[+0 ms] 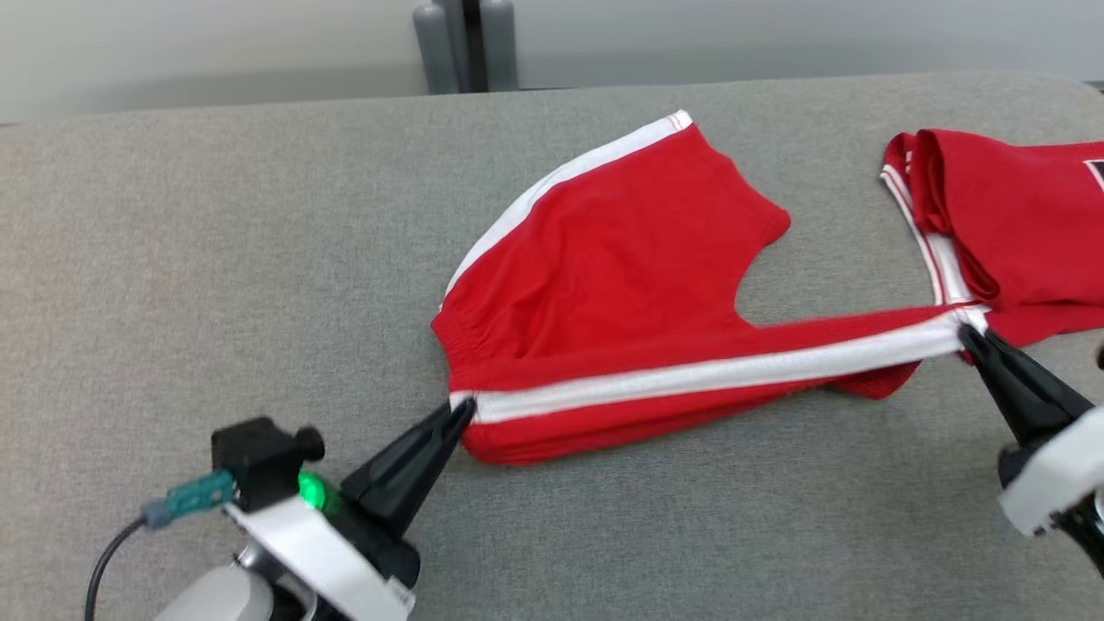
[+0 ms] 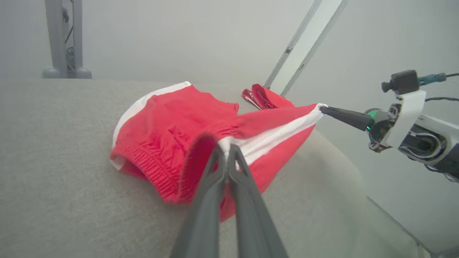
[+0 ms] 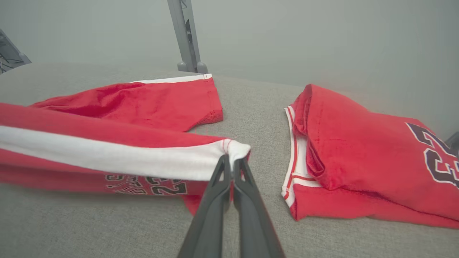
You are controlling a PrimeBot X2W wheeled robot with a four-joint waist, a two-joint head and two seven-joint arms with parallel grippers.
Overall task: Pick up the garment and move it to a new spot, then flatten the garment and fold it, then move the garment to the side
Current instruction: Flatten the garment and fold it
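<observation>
As we look down from the head, the left gripper [image 1: 461,412] sits nearest, at lower left. Its jaws are pinched together on the waistband corner of the red shorts [image 1: 621,259], where the white side stripe begins. At lower right, the right gripper [image 1: 968,335] has its jaws clamped on the other end of that stripe, at the leg hem.

Between the two grips the striped edge is taut, so the shorts' long axis runs left to right across the grey desk [image 1: 216,259]. It climbs slightly toward the right, with the waistband on the left and the hem on the right. That edge looks lifted just off the desk near its right end, though blur there leaves us unsure.

Behind it the rest of the shorts lies mid-desk, the other leg pointing toward the far edge. The left wrist view gives us the gathered elastic waistband. The right wrist view gives us dark lettering beneath the stripe, which the head view hides, and a strip of bare desk between the shorts and a folded red jersey [image 1: 1018,207] farther right. Farthest off, a grey post [image 1: 466,43] stands beyond the desk.
</observation>
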